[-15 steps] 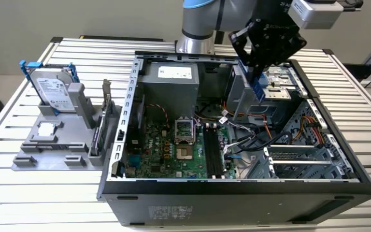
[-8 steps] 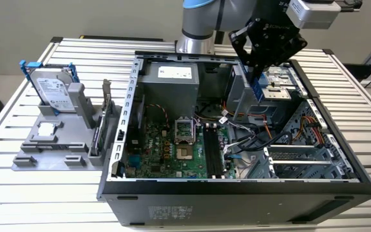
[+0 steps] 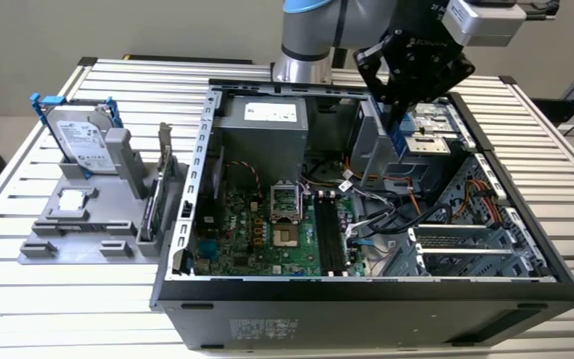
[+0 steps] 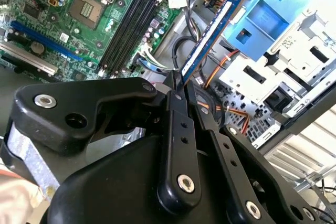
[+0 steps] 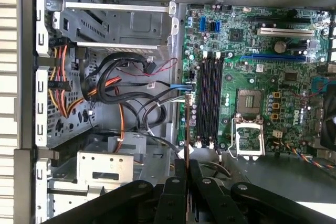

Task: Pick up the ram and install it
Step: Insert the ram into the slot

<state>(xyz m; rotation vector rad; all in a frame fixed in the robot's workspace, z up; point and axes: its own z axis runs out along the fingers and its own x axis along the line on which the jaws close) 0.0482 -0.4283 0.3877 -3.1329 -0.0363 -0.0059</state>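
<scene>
My gripper (image 3: 403, 114) hangs over the back right part of the open computer case (image 3: 182, 224), shut on the ram (image 3: 403, 142). In the second wrist view the ram (image 4: 212, 30) is a long blue-edged stick with a pale sticker, and it juts out from between the black fingers (image 4: 177, 103). It appears edge-on as a thin line in the first wrist view (image 5: 188, 124), above the cable bundle and just beside the black memory slots (image 5: 209, 98) on the green motherboard (image 3: 257, 224). The ram is held in the air, apart from the slots (image 3: 329, 232).
A grey fixture (image 3: 78, 232) on the exterior view's left holds a silver hard drive in a blue frame (image 3: 83, 138) and a card with a metal bracket (image 3: 162, 187). Black and orange cables (image 5: 115, 87), drive cages (image 3: 466, 247) and the power supply (image 3: 267, 120) crowd the case.
</scene>
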